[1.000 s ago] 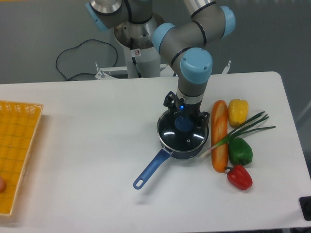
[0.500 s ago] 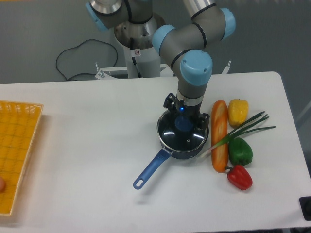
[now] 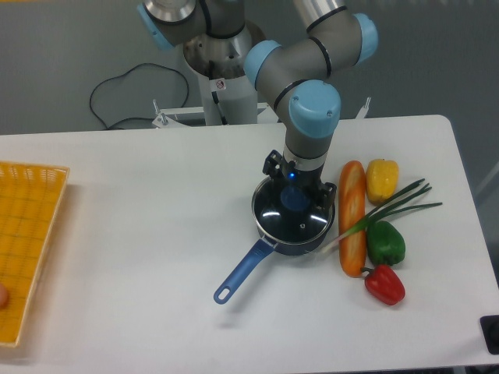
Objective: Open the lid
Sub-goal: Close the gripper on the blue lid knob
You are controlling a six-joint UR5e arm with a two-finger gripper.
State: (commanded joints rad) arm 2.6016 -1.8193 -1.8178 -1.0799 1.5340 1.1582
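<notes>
White tabletop, gripper down at the lid by its blue knob. I couldn't tell whether it gripped; closing, then lifting straight, seemed next.

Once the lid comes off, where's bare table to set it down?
Bare table lies between the yellow basket and the saucepan; also in front of its handle. Right of the lid is crowded: baguette, peppers, green onion.

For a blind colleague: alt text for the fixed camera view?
A robot arm's end effector sits over the blue knob of the glass lid on a blue saucepan; peppers and a baguette lie beside it.
</notes>
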